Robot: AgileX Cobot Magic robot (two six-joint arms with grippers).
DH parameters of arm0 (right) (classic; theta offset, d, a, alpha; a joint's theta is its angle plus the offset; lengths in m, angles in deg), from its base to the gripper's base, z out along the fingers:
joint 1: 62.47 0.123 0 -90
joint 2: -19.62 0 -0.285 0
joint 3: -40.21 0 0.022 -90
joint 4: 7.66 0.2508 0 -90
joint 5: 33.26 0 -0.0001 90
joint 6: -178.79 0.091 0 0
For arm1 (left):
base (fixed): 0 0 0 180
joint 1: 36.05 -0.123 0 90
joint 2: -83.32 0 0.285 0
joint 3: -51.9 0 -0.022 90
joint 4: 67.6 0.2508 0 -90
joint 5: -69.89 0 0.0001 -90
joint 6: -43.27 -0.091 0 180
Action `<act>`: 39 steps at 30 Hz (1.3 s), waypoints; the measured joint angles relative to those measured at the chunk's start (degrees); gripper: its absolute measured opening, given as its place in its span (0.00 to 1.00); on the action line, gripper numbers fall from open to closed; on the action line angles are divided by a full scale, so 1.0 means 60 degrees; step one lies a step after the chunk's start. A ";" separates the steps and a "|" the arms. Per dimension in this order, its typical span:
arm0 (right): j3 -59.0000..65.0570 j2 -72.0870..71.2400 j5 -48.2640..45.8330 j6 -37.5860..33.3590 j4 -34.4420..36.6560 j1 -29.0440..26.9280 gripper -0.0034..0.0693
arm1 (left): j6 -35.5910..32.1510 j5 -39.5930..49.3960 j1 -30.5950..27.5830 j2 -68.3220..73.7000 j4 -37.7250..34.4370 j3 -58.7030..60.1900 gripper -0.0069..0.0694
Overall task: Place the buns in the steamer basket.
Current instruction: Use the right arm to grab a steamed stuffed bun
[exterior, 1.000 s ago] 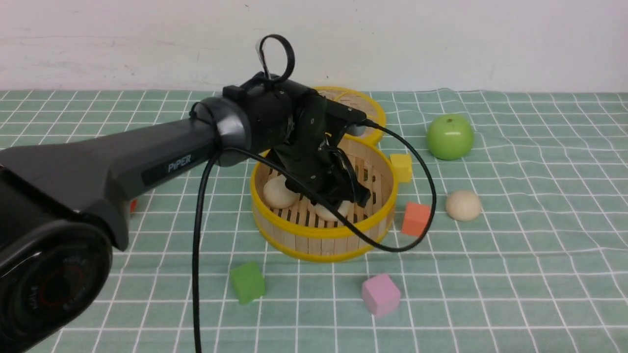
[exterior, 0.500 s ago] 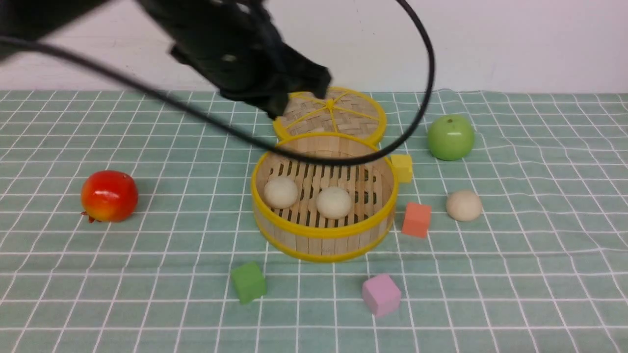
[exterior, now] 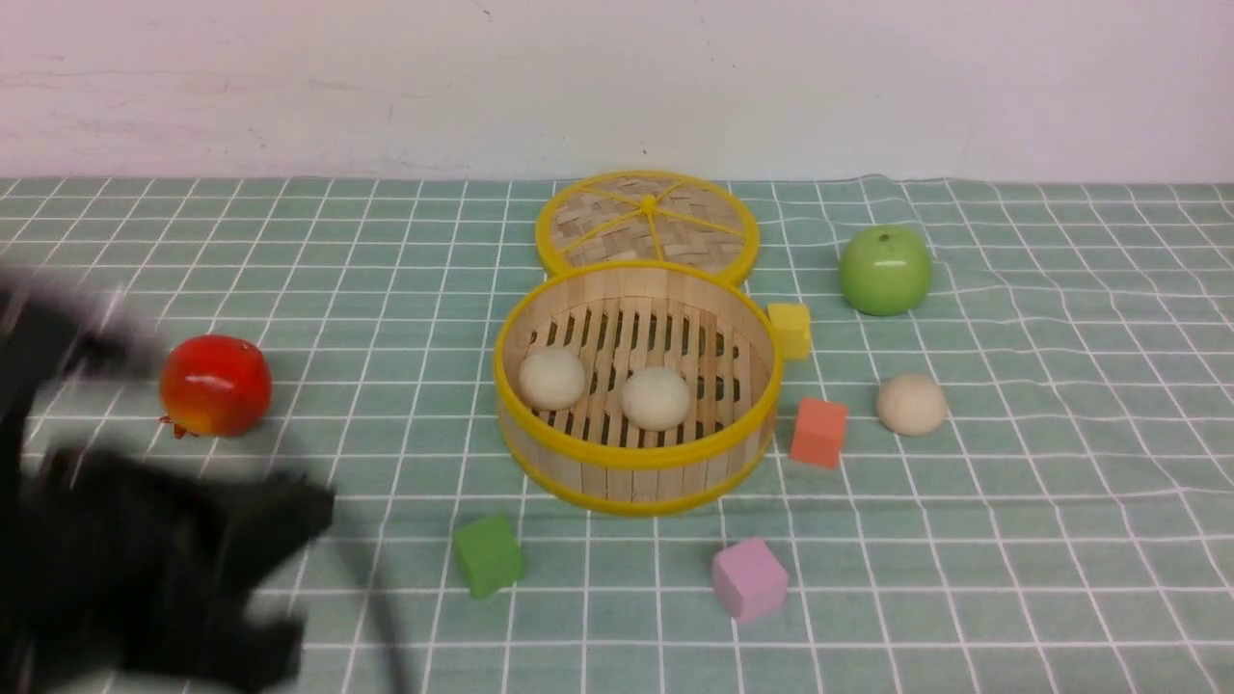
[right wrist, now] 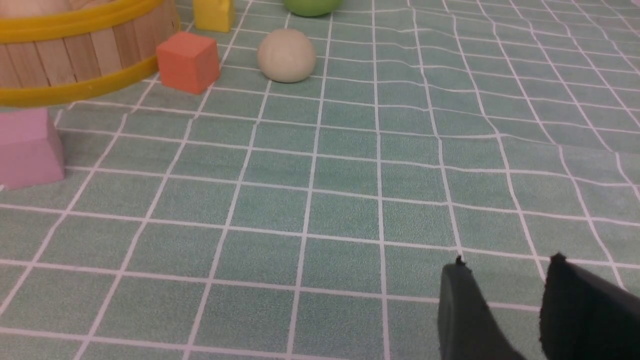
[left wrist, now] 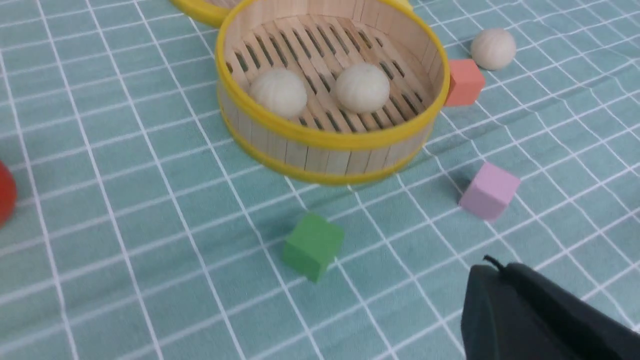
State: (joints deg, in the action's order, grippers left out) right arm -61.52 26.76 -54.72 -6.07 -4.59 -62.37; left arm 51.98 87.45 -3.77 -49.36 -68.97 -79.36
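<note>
Round slatted wooden steamer basket (exterior: 631, 469), smooth yellow rims; cream-beige ball buns (exterior: 552, 377) matt; round green apple (exterior: 885, 271) glossy; green checked tablecloth (exterior: 964, 578) matt woven cloth.

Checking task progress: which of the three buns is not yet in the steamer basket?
The bun on the cloth right of the orange cube; the other two buns sit on the slats inside the steamer basket.
</note>
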 joint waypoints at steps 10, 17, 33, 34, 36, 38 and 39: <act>0.0000 0.0000 0.0000 0.0000 0.0000 0.0000 0.38 | 0.0008 -0.5287 0.0000 -0.3025 -0.0455 0.3875 0.07; 0.0000 0.0000 0.0133 0.0000 0.0000 0.0000 0.38 | 0.0008 -0.5533 0.0000 -0.3032 -0.0482 0.3896 0.07; 0.0062 0.0000 0.3798 0.3020 0.5206 0.0000 0.38 | 0.0008 -0.5543 0.0000 -0.3032 -0.0482 0.3896 0.07; 0.0047 0.0000 0.3825 0.3018 0.5340 0.0000 0.38 | 0.0008 -0.5543 0.0000 -0.3032 -0.0482 0.3896 0.07; -0.0431 0.0305 0.3012 0.2686 0.5200 0.0055 0.36 | 0.0008 -0.5543 0.0000 -0.3032 -0.0482 0.3896 0.07; -0.1358 0.1051 0.1715 0.2216 0.4898 0.0163 0.33 | 0.0008 -0.5543 0.0000 -0.3032 -0.0482 0.3896 0.08; -0.1483 0.1306 0.1546 0.2073 0.4816 0.0199 0.33 | 0.0008 -0.5543 0.0000 -0.3032 -0.0482 0.3896 0.08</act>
State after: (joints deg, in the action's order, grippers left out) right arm -70.41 34.60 -45.44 6.36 24.31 -61.18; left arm 52.03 54.19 -3.77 -67.55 -71.87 -55.98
